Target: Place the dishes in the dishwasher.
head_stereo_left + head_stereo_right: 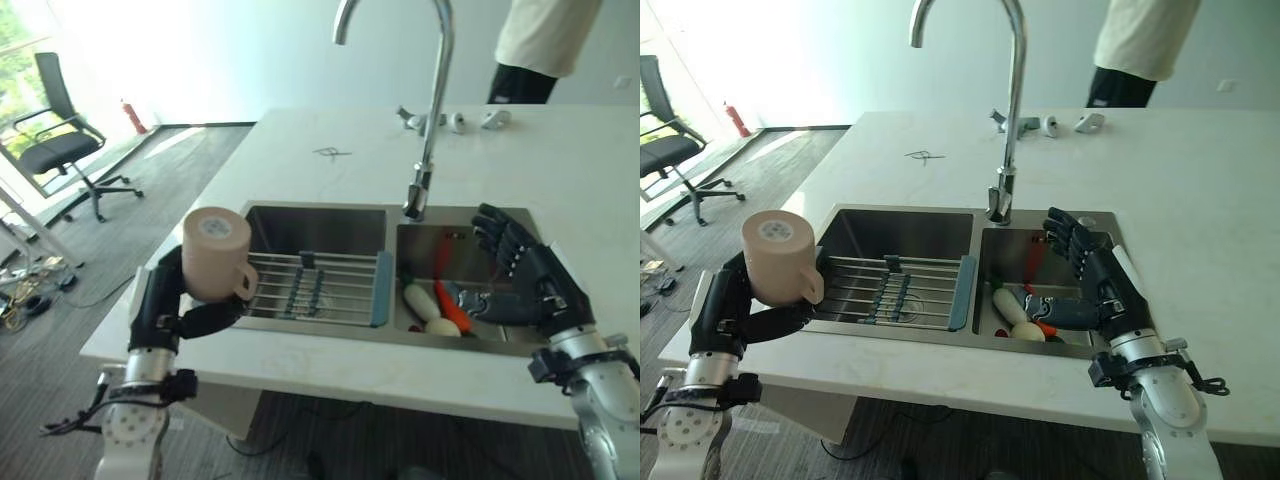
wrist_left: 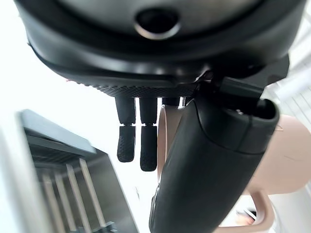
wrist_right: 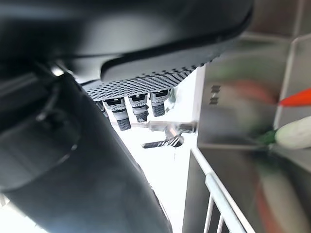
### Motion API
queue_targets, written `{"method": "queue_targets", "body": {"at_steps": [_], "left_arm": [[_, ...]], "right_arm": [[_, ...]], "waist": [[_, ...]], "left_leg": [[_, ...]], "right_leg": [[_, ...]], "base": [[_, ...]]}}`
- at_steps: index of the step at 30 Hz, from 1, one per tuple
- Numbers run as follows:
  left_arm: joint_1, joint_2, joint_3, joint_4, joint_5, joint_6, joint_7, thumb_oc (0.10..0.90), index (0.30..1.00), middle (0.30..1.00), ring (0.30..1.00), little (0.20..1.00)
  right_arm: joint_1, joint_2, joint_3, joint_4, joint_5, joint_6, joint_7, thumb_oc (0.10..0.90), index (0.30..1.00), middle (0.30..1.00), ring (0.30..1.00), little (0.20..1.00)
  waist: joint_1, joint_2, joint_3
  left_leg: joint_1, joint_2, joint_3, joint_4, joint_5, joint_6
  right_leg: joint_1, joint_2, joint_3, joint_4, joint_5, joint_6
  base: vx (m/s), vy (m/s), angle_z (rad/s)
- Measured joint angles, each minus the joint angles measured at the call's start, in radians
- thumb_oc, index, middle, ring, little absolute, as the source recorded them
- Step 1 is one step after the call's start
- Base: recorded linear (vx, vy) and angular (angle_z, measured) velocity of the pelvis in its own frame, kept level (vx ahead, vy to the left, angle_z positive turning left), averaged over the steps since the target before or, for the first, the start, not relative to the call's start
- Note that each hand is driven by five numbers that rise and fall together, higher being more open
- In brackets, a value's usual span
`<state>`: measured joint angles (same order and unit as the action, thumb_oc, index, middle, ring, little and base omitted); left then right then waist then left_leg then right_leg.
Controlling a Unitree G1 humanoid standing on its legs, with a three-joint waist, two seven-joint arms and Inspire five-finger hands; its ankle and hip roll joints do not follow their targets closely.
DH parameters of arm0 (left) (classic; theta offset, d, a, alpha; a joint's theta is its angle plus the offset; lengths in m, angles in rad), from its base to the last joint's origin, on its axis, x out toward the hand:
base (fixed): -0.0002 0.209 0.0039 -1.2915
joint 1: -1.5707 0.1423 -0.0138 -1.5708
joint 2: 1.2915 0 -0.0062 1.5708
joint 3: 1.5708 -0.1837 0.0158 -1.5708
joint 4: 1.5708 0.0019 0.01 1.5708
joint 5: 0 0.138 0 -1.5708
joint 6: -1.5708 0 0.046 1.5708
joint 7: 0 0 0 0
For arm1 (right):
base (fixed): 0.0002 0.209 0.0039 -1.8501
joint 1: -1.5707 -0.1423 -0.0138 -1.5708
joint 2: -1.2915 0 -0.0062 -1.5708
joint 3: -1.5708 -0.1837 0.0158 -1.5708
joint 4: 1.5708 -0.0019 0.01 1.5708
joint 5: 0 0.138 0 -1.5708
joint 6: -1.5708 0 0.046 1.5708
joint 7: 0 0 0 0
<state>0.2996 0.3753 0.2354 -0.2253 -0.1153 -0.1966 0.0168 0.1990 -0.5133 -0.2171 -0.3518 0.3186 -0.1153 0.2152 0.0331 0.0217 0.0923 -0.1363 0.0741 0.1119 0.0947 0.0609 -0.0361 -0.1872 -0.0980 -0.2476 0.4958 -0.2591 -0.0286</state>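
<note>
We see the left hand (image 1: 165,305) holding a pink mug (image 1: 217,254) bottom-up, above the bench's (image 1: 300,165) front left corner, beside the sink rack (image 1: 315,285). The right hand (image 1: 525,275) hangs wide open over the right sink basin (image 1: 450,250) with the vegetables (image 1: 440,308).

Pale pink mug (image 1: 215,253); white worktop (image 1: 560,170); steel-grey sink (image 1: 320,225) with blue-edged rack (image 1: 315,287); orange carrot (image 1: 452,307) and white vegetable (image 1: 421,299); black robot hand (image 1: 522,275).
</note>
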Motion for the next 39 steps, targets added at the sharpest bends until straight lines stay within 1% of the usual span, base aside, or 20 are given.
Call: {"method": "queue_targets", "body": {"at_steps": [3,5,6,7,8,9,10,12,13,15,16,21,26,27,29,31,32,33,34,39], "left_arm": [[0.067,-0.001,0.000,-0.020,-0.054,0.000,0.000,0.400,0.300,0.300,0.300,0.300],[0.061,-0.001,0.000,-0.022,-0.078,-0.001,0.017,0.400,0.300,0.300,0.300,0.300],[0.053,-0.003,-0.006,-0.019,-0.080,-0.001,0.017,0.400,0.300,0.300,0.300,0.300],[0.015,-0.008,-0.035,-0.009,-0.100,-0.001,0.014,0.400,0.300,0.300,0.300,0.300],[-0.043,-0.006,-0.071,-0.005,-0.121,-0.002,0.012,0.400,0.300,0.300,0.300,0.300],[-0.102,0.004,-0.084,-0.004,-0.129,-0.025,0.001,0.400,0.300,0.300,0.300,0.300],[-0.125,-0.007,-0.085,0.001,-0.155,-0.066,0.001,0.400,0.300,0.300,0.300,0.300],[-0.137,-0.004,-0.085,-0.004,-0.156,-0.079,-0.001,0.400,0.300,0.300,0.300,0.300],[-0.144,-0.004,-0.084,-0.008,-0.157,-0.107,-0.007,0.400,0.300,0.300,0.300,0.300],[-0.195,0.005,-0.090,-0.028,-0.179,-0.144,-0.030,0.400,0.300,0.300,0.300,0.300],[-0.197,0.014,-0.089,-0.028,-0.195,-0.146,-0.026,0.400,0.300,0.300,0.300,0.300],[-0.185,0.046,-0.075,0.023,-0.194,-0.143,-0.023,0.400,0.300,0.300,0.300,0.300],[-0.177,0.049,-0.076,0.018,-0.192,-0.125,-0.005,0.400,0.300,0.300,0.300,0.300],[-0.175,0.045,-0.075,0.010,-0.191,-0.115,-0.002,0.400,0.300,0.300,0.300,0.300],[-0.212,0.021,-0.095,0.007,-0.191,-0.105,0.001,0.400,0.300,0.300,0.300,0.300],[-0.269,0.021,-0.130,0.041,-0.184,-0.105,0.000,0.400,0.300,0.300,0.300,0.300],[-0.277,0.025,-0.132,0.049,-0.181,-0.104,0.012,0.400,0.300,0.300,0.300,0.300],[-0.271,0.046,-0.126,0.041,-0.180,-0.103,0.021,0.400,0.300,0.300,0.300,0.300],[-0.246,0.022,-0.116,0.028,-0.174,-0.099,0.030,0.400,0.300,0.300,0.300,0.300],[-0.200,0.012,-0.092,0.021,-0.174,-0.087,0.057,0.400,0.300,0.300,0.300,0.300]], "right_arm": [[0.010,-0.002,0.007,-0.004,-0.001,-0.015,-0.010,0.800,0.900,0.900,0.900,0.900],[0.010,-0.008,0.008,-0.009,-0.001,-0.022,-0.027,0.800,0.900,0.900,0.900,0.900],[0.014,-0.007,0.008,-0.009,-0.002,-0.022,-0.043,0.800,0.900,0.900,0.900,0.900],[0.032,-0.002,0.007,-0.007,-0.002,-0.022,-0.078,0.800,0.900,0.900,0.900,0.900],[0.047,-0.010,-0.006,-0.006,-0.002,-0.022,-0.107,0.800,0.900,0.900,0.900,0.900],[0.036,-0.009,-0.019,0.003,-0.003,-0.023,-0.117,0.800,0.900,0.900,0.900,0.900],[-0.006,-0.037,-0.006,0.030,-0.003,-0.024,-0.127,0.800,0.900,0.900,0.900,0.900],[-0.024,-0.065,-0.003,0.033,-0.002,-0.056,-0.147,0.800,0.900,0.900,0.900,0.900],[-0.019,-0.075,-0.015,0.027,-0.003,-0.091,-0.164,0.800,0.900,0.900,0.900,0.900],[-0.007,-0.031,-0.087,0.003,-0.002,-0.122,-0.213,0.800,0.900,0.900,0.900,0.900],[-0.008,-0.009,-0.086,0.003,-0.002,-0.126,-0.214,0.800,0.900,0.900,0.900,0.900],[-0.086,0.095,0.023,0.005,-0.005,-0.145,-0.210,0.800,0.900,0.900,0.900,0.900],[-0.083,0.124,0.057,0.004,-0.035,-0.144,-0.204,0.800,0.900,0.900,0.900,0.900],[-0.077,0.123,0.057,0.004,-0.035,-0.144,-0.201,0.800,0.900,0.900,0.900,0.900],[-0.051,0.113,0.037,-0.002,-0.031,-0.144,-0.202,0.800,0.900,0.900,0.900,0.900],[-0.002,0.096,0.013,-0.004,-0.029,-0.148,-0.196,0.800,0.900,0.900,0.900,0.900],[-0.004,0.093,0.016,0.008,-0.018,-0.147,-0.187,0.800,0.900,0.900,0.900,0.900],[-0.008,0.096,0.016,0.005,-0.006,-0.148,-0.175,0.800,0.900,0.900,0.900,0.900],[-0.026,0.069,0.007,0.007,0.000,-0.151,-0.156,0.800,0.900,0.900,0.900,0.900],[-0.073,0.066,0.016,0.000,0.000,-0.150,-0.134,0.800,0.900,0.900,0.900,0.900]], "waist": [[0.024,0.005,0.013],[0.041,0.028,0.047],[0.042,0.044,0.053],[0.023,0.046,0.050],[-0.026,0.035,0.056],[-0.063,0.005,0.075],[-0.037,-0.024,0.084],[-0.060,-0.048,0.089],[-0.072,-0.037,0.087],[-0.111,0.004,0.082],[-0.110,-0.010,0.091],[-0.025,-0.022,0.099],[-0.004,0.002,0.103],[-0.001,0.009,0.106],[-0.043,0.021,0.115],[-0.072,0.015,0.113],[-0.085,-0.019,0.118],[-0.078,-0.078,0.112],[-0.073,-0.057,0.113],[-0.003,-0.052,0.106]], "left_leg": [[-0.022,0.009,-0.021,0.012,0.010,0.002],[-0.046,0.017,-0.020,0.011,0.017,-0.003],[-0.056,0.029,0.021,-0.015,0.003,0.013],[-0.036,0.054,0.163,-0.108,-0.065,0.073],[0.005,0.060,0.362,-0.175,-0.158,0.065],[0.000,0.083,0.546,-0.072,-0.123,0.015],[0.054,0.096,0.604,0.037,-0.112,0.012],[0.178,0.075,0.664,0.121,-0.115,0.010],[0.240,0.062,0.634,0.163,-0.134,-0.011],[0.276,0.013,0.580,0.098,-0.129,0.012],[0.268,-0.003,0.558,0.086,-0.138,0.021],[0.146,-0.054,0.446,0.143,-0.239,0.114],[0.080,-0.090,0.372,0.206,-0.292,0.162],[0.074,-0.092,0.345,0.204,-0.282,0.173],[0.053,-0.104,0.232,0.175,-0.228,0.206],[0.054,-0.140,0.120,0.088,-0.162,0.177],[0.047,-0.151,0.135,0.090,-0.194,0.002],[0.013,-0.163,0.146,0.186,-0.202,0.143],[0.013,-0.145,0.131,0.182,-0.215,0.169],[0.017,-0.144,0.112,0.159,-0.183,0.151]], "right_leg": [[-0.004,-0.002,-0.037,0.005,0.001,-0.023],[-0.011,-0.010,-0.073,0.018,0.001,-0.031],[-0.003,-0.022,-0.127,0.010,0.008,-0.029],[0.024,-0.069,-0.253,-0.035,0.027,0.002],[0.056,-0.112,-0.365,-0.087,0.057,-0.007],[0.087,-0.145,-0.379,-0.114,0.054,-0.031],[0.092,-0.196,-0.416,-0.115,0.059,-0.047],[0.140,-0.252,-0.450,-0.132,0.087,-0.028],[0.143,-0.277,-0.429,-0.104,0.092,-0.021],[0.111,-0.316,-0.371,-0.033,0.105,0.000],[0.104,-0.324,-0.360,-0.017,0.115,0.019],[0.099,-0.342,-0.341,-0.139,0.244,0.134],[0.116,-0.361,-0.345,-0.146,0.304,0.159],[0.109,-0.338,-0.321,-0.124,0.278,0.169],[0.098,-0.194,-0.153,-0.071,0.163,0.161],[0.053,-0.017,0.070,-0.047,0.056,0.122],[0.041,0.013,0.106,-0.090,0.068,0.090],[0.015,-0.053,0.113,-0.103,0.106,0.071],[-0.017,-0.057,0.099,-0.036,0.077,0.099],[0.014,-0.103,-0.005,-0.094,0.103,0.113]], "base": [[-0.10,-0.041,0.28],[-0.23,0.006,0.53],[-0.20,0.003,1.19],[-0.21,0.011,2.14],[-0.15,0.056,3.03],[-0.21,0.066,2.60],[-0.16,0.079,1.79],[-0.16,0.173,1.30],[-0.21,0.339,1.89],[-0.16,0.368,2.24],[-0.07,0.292,1.53],[0.01,0.286,0.58],[0.04,0.233,0.49],[0.00,-0.033,0.82],[0.02,-0.074,1.37],[0.02,-0.041,1.86],[-0.02,-0.048,1.59],[-0.01,-0.072,1.09],[-0.03,-0.091,0.58],[0.02,-0.139,0.09]]}}
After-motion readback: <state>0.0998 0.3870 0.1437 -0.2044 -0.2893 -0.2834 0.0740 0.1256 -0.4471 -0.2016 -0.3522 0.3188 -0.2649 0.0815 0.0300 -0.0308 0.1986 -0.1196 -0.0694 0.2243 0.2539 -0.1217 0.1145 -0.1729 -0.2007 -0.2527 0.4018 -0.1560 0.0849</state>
